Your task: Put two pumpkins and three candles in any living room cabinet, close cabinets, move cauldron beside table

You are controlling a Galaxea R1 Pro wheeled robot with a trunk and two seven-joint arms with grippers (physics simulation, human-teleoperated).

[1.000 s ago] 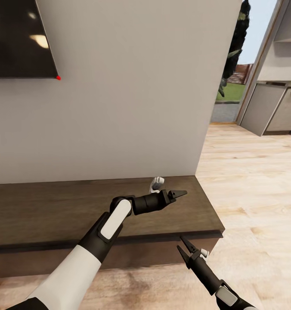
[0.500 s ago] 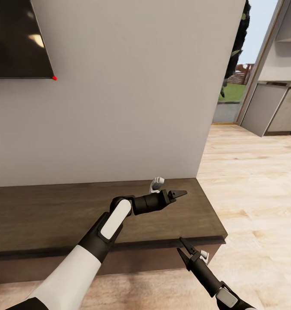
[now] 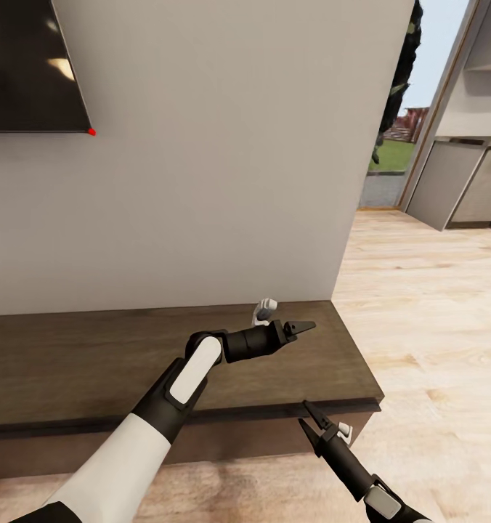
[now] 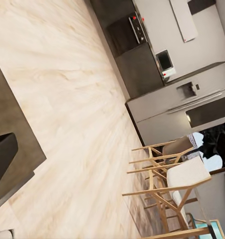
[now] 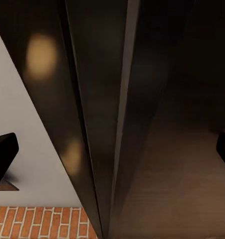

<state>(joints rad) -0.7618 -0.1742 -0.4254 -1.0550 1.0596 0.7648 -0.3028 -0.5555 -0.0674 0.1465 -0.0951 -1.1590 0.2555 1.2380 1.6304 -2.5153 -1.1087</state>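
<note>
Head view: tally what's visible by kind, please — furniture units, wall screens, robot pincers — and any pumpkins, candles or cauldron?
Cabinets: 3
TV screen: 1
Pincers: 2, left pincer over the cabinet top, right pincer open at the cabinet's front edge
Pumpkins: 0
Candles: 0
Cauldron: 0
Total: 6

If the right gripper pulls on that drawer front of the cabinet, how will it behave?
The cabinet looks like long, heavy wood, so it should probably stay put. I see no handle on its smooth front; the right gripper, open at the top edge, may slip. The left gripper hovers over the top.
</note>
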